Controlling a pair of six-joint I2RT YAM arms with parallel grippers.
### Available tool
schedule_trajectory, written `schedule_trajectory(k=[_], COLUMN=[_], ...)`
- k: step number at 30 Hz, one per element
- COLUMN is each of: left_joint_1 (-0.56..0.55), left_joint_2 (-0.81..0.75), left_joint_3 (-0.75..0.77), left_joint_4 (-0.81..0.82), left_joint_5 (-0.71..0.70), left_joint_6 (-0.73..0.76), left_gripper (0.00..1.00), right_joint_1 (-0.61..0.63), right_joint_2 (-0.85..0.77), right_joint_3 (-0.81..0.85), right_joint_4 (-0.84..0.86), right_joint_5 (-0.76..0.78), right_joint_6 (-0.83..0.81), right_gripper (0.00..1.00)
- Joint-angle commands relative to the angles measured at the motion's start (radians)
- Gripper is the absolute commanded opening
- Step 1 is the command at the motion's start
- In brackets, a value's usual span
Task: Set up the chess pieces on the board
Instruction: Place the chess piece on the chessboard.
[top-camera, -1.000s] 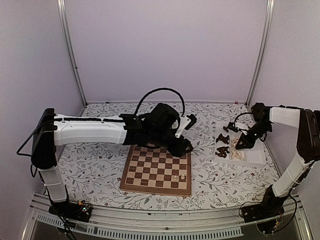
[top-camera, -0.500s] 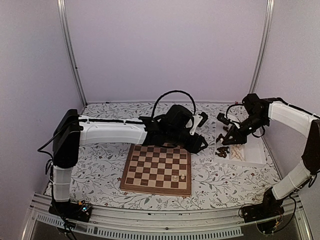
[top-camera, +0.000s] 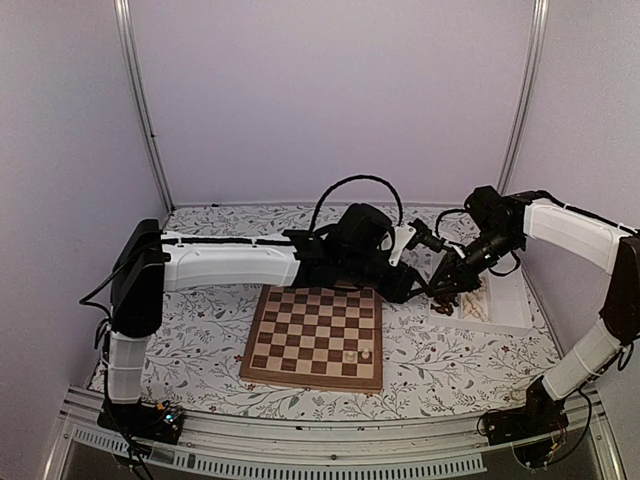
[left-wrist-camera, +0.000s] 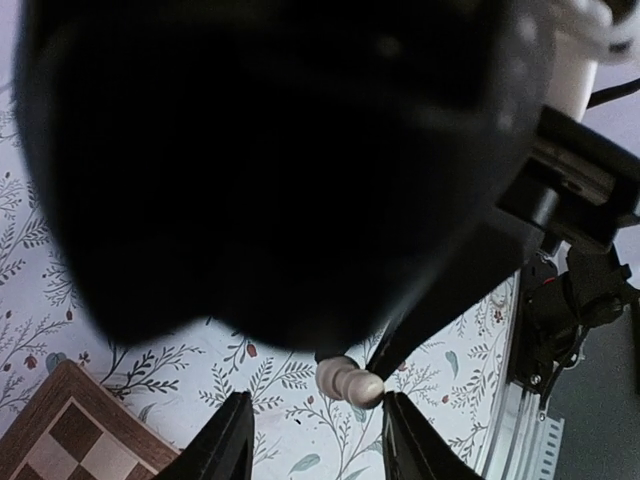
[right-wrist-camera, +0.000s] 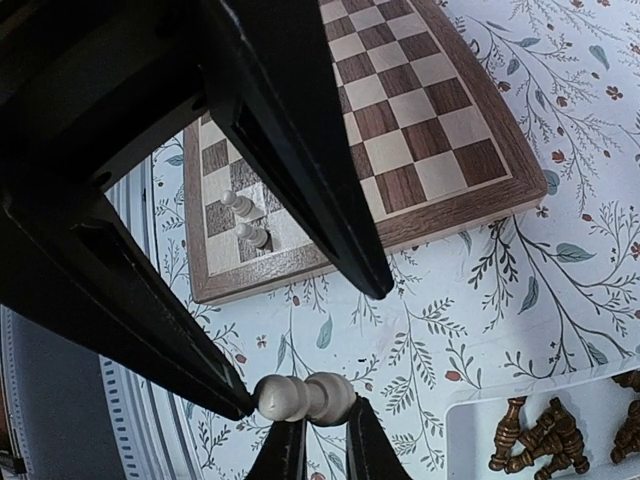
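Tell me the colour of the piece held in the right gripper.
Pale cream; the pawn shows best in the right wrist view.

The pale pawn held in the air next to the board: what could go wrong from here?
The pale pawn lies sideways, pinched only at the very end of the right gripper. A bump from the open left gripper straddling it could knock it loose onto the table. Later, setting it down could topple the two pawns already standing on the board.
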Motion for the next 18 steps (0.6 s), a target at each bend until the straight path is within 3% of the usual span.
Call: schedule_trajectory(k=[1, 18], left_joint_1=[-0.009, -0.01], left_joint_2=[0.018, 0.037], left_joint_3=[0.021, 0.043], left_joint_4=[0.02, 0.024], left_joint_5=[0.012, 0.041], left_joint_6=[0.022, 0.037], left_gripper=[0.44, 0.32], right_joint_1=[0.014, 0.019], right_joint_2=[0.007, 0.011], right_joint_3=[0.027, 0.03], right_joint_4=[-0.024, -0.025], right_joint_5=[-0.039, -0.052], right_joint_6=[0.006, 0.015], right_gripper=[0.08, 0.08])
